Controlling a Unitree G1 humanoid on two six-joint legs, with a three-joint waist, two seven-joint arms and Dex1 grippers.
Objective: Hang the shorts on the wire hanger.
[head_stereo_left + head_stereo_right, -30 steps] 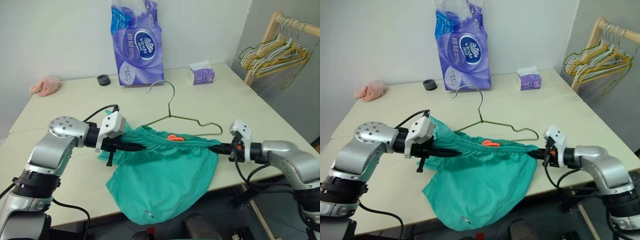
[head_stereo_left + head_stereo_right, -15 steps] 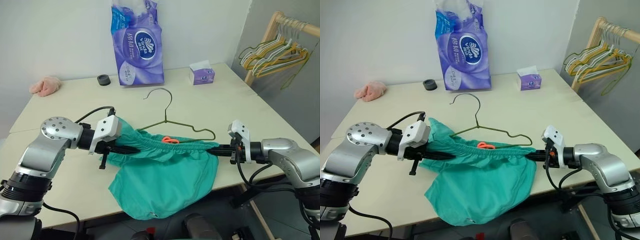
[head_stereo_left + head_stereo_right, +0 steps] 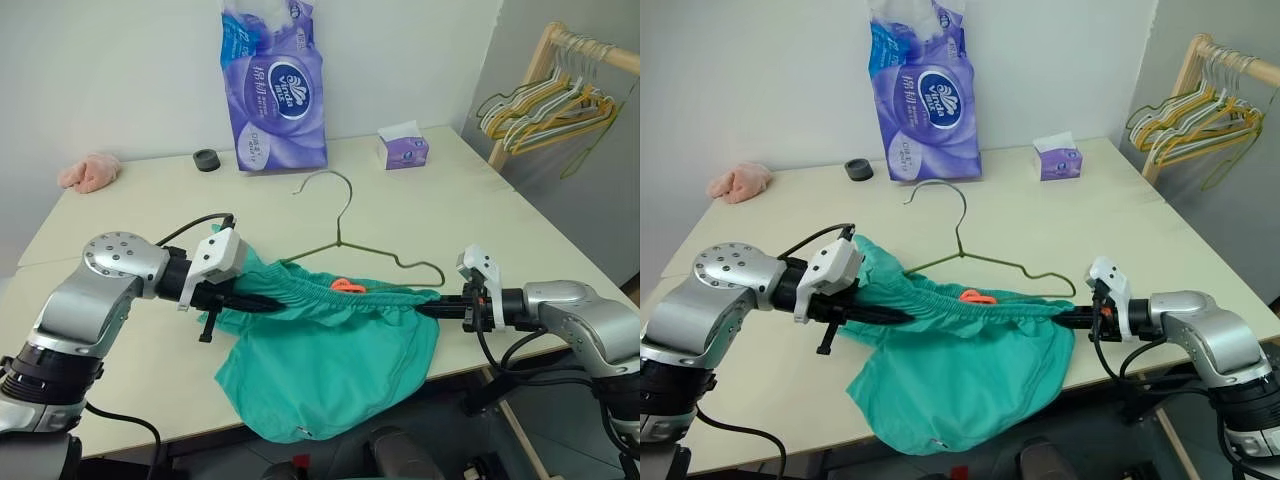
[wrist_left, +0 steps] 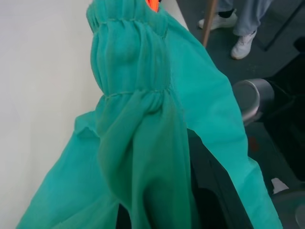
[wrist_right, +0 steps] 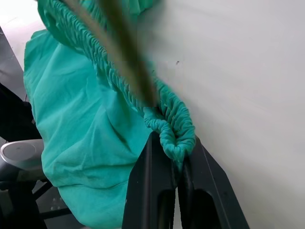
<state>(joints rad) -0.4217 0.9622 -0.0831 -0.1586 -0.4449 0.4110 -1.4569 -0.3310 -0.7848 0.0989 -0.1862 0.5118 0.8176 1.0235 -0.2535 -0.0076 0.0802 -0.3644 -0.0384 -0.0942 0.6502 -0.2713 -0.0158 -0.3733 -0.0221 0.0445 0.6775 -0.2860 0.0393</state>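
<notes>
The teal shorts (image 3: 330, 350) are stretched by the waistband between my two grippers at the table's front edge, and the legs hang down over the edge. My left gripper (image 3: 262, 301) is shut on the waistband's left end. My right gripper (image 3: 432, 310) is shut on the right end, where gathered fabric is pinched between its black fingers (image 5: 157, 191). The orange drawstring (image 3: 348, 285) shows at the waistband's middle. The wire hanger (image 3: 339, 238) stands up out of the waistband opening with its hook pointing away. The shorts hide its lower bar.
A purple tissue pack (image 3: 272, 90), a small tissue box (image 3: 403, 150), a black round object (image 3: 206, 159) and a pink cloth lump (image 3: 90, 171) sit along the back of the table (image 3: 480, 210). A wooden rack with several hangers (image 3: 545, 100) stands at the right. A person's shoes (image 4: 243, 38) show on the floor.
The wire hanger slid a little to the left and then back. The hanging fabric swayed slightly. Both grippers have kept their hold on the waistband.
</notes>
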